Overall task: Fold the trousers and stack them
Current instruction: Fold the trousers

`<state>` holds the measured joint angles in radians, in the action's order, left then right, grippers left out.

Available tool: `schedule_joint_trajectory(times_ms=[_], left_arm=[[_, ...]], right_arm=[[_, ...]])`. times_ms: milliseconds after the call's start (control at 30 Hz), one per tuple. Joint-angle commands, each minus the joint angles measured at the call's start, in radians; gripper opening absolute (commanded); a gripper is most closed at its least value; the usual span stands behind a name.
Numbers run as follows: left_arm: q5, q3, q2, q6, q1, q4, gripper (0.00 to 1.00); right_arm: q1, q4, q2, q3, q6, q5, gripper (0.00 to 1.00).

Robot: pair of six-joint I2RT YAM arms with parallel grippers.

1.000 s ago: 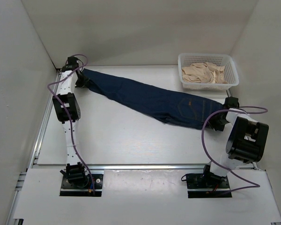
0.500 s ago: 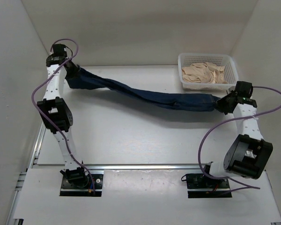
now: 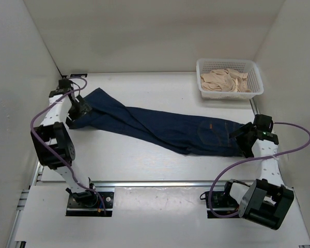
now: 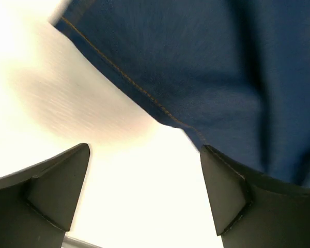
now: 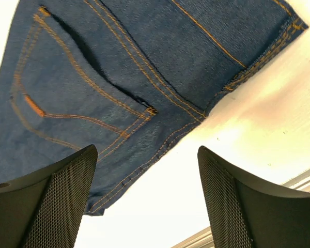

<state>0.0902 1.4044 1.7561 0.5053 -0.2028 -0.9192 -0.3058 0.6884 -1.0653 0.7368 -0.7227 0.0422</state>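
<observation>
The dark navy trousers (image 3: 160, 126) lie flat and stretched slantwise across the table, leg ends at the left, waistband at the right. My left gripper (image 3: 78, 112) is open at the leg ends; the wrist view shows the hem (image 4: 196, 67) just ahead of its empty jaws. My right gripper (image 3: 241, 140) is open at the waistband end. Its wrist view shows the back pocket (image 5: 77, 98) with orange stitching ahead of the spread, empty fingers.
A white mesh basket (image 3: 254, 89) holding beige cloth (image 3: 225, 80) stands at the back right. White walls enclose the table on three sides. A metal rail (image 3: 160, 183) runs along the near edge by the arm bases.
Both grippers lifted the trousers taut, then lowered them and opened, letting go. The trousers now rest flat on the table, and both grippers are a little above the ends.
</observation>
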Motion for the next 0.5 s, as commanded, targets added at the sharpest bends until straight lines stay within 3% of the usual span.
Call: schedule_joint_trajectory(times_ms=[0, 33, 100, 133, 267, 367, 400, 467], left_arm=[[0.031, 0.108, -0.155, -0.028, -0.015, 0.026, 0.85], [0.014, 0.128, -0.155, -0.028, -0.015, 0.026, 0.70], [-0.022, 0.216, -0.112, -0.049, 0.015, 0.026, 0.14], [-0.023, 0.252, -0.052, -0.050, 0.035, 0.014, 0.10], [0.020, 0.392, 0.086, -0.050, 0.134, -0.026, 0.10], [0.020, 0.490, 0.205, -0.037, 0.177, -0.049, 0.24], [0.020, 0.517, 0.238, -0.037, 0.187, -0.049, 0.35], [0.020, 0.620, 0.342, -0.028, 0.221, -0.061, 0.39]], right_arm=[[-0.003, 0.005, 0.022, 0.067, 0.031, -0.014, 0.84], [-0.003, 0.014, 0.022, 0.067, 0.031, -0.015, 0.84], [-0.003, 0.005, 0.022, 0.096, 0.057, -0.048, 0.84], [-0.003, 0.005, 0.022, 0.096, 0.057, -0.059, 0.84], [0.035, -0.061, -0.018, 0.170, 0.140, -0.172, 0.80], [0.124, -0.070, -0.090, 0.285, 0.215, -0.173, 0.73], [0.148, -0.070, -0.131, 0.312, 0.232, -0.173, 0.69], [0.213, -0.070, -0.179, 0.384, 0.273, -0.163, 0.57]])
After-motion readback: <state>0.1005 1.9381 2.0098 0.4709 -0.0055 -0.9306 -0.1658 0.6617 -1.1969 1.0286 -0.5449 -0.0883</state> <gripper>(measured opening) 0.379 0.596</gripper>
